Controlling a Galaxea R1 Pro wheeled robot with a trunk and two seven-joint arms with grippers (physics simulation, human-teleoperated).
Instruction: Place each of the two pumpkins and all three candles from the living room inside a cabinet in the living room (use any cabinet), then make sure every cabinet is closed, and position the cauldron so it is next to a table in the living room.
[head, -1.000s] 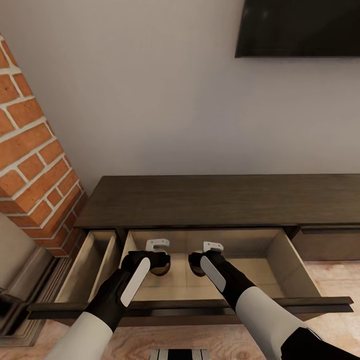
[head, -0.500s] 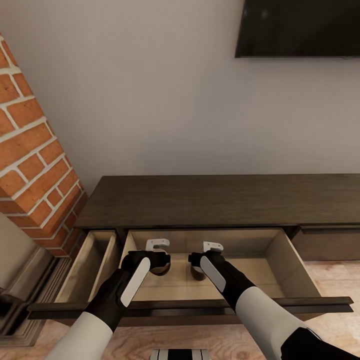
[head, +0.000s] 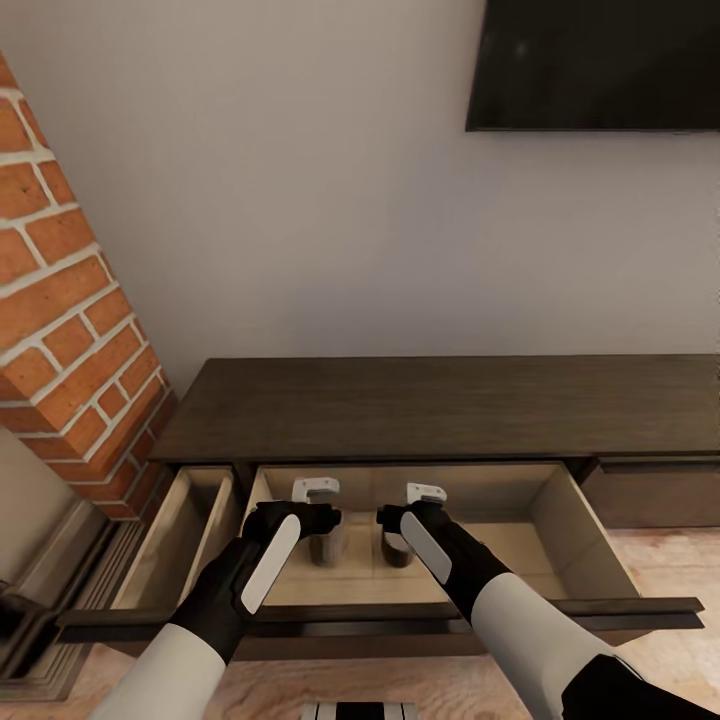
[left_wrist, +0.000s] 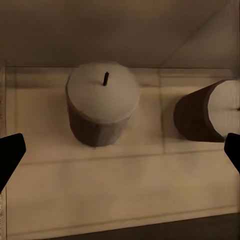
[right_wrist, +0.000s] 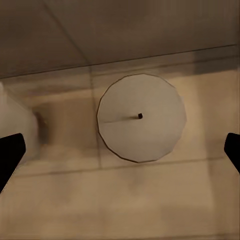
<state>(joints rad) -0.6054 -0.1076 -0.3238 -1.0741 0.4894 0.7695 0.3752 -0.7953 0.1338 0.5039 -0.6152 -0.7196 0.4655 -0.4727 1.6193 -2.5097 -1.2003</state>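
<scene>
Both candles now stand free on the drawer floor — a second ago they sat up between the fingers. Left gripper (head: 316, 490) spread wide above one candle (left_wrist: 102, 102); right gripper (head: 425, 492) likewise released over the other candle (right_wrist: 141, 117). They rest side by side, near but apart, inside the cabinet (head: 440, 405)'s pulled-out drawer (head: 590, 535) — judged dropped upright so the drawer can slide shut. Drawer not yet closed.

Soft, even, dim render light; blurry wrist views; faint shadows beside candles (left_wrist: 102, 102).
</scene>
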